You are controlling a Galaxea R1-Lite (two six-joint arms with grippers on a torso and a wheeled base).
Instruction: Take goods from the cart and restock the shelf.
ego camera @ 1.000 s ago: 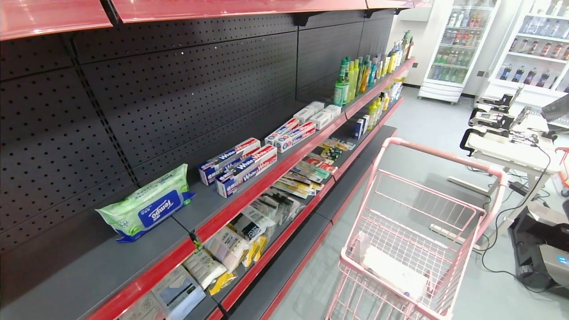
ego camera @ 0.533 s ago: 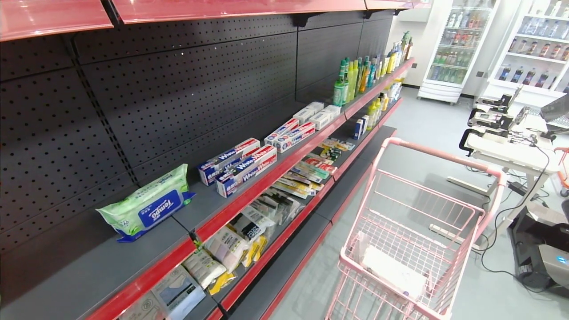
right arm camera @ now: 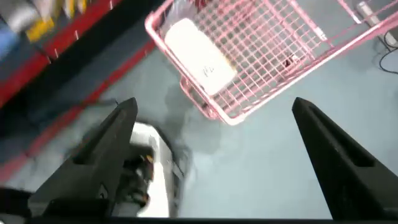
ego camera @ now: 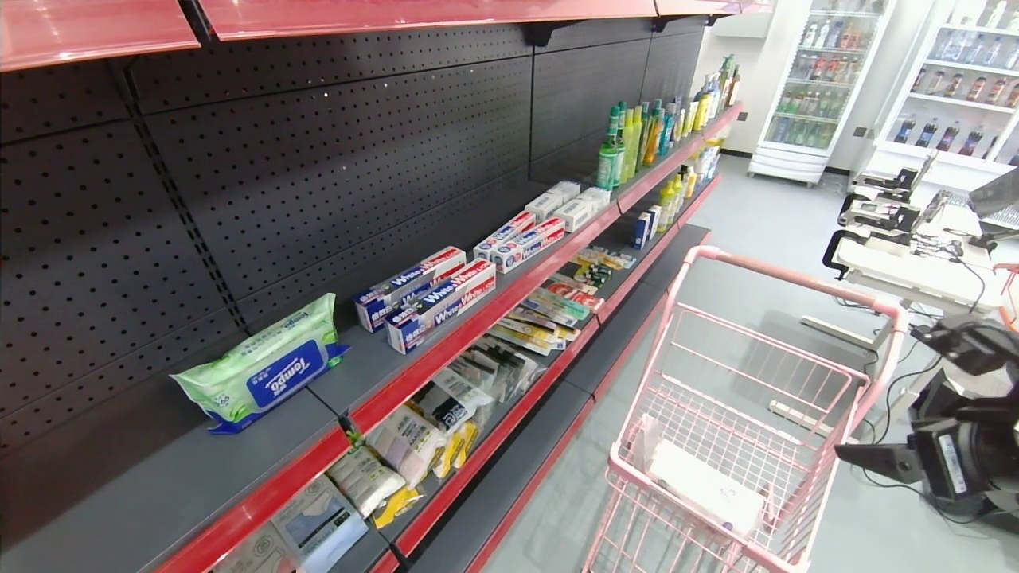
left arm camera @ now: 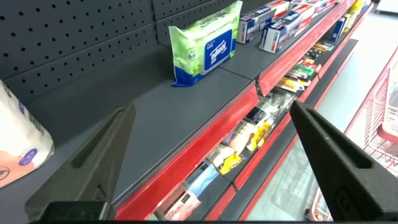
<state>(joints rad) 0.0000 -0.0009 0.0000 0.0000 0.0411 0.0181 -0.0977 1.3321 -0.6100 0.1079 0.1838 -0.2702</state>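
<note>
A pink wire cart [ego camera: 868,380] stands in the aisle beside the shelf, with a white flat package [ego camera: 704,487] lying in its basket. From above, the right wrist view has the cart [right arm camera: 323,50] and the white package [right arm camera: 199,55]. My right gripper [ego camera: 907,398] hangs open and empty just right of the cart's rim, above the floor [right arm camera: 211,155]. My left gripper [left arm camera: 211,162] is open and empty over the front of the grey shelf board [left arm camera: 161,118]. A green and blue wet-wipes pack [ego camera: 267,366] [left arm camera: 205,42] sits on that board.
Toothpaste boxes [ego camera: 430,296] and bottles [ego camera: 629,143] line the shelf farther along; small goods fill the lower shelf [ego camera: 478,374]. A wrapped paper-roll pack [left arm camera: 18,143] stands at the shelf's near end. Drink coolers [ego camera: 804,87] and a desk [ego camera: 915,274] stand beyond the cart.
My right gripper has come into the head view at the right edge, beside the cart. The goods and the cart have stayed where they were.
</note>
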